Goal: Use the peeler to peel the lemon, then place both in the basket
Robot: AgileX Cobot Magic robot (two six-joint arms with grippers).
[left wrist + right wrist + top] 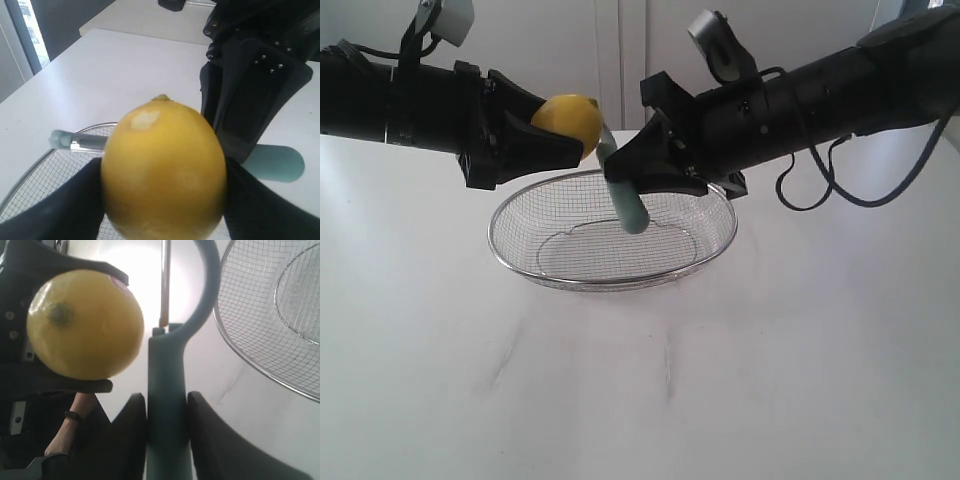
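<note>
My left gripper (555,135) is shut on the yellow lemon (569,121), holding it in the air above the back left rim of the wire basket (510,250). In the left wrist view the lemon (164,167) fills the space between the black fingers (75,205). My right gripper (645,165) is shut on the teal peeler (626,200) by its handle. The peeler's loop head is just off the lemon's side. In the right wrist view the peeler handle (167,405) stands between the fingers (215,440) and the lemon (85,324) sits just beside its blade.
The wire basket (260,305) stands on a white table (640,400), below both grippers. A cable (820,180) hangs from the right arm. A person's hand (70,435) shows in the background of the right wrist view.
</note>
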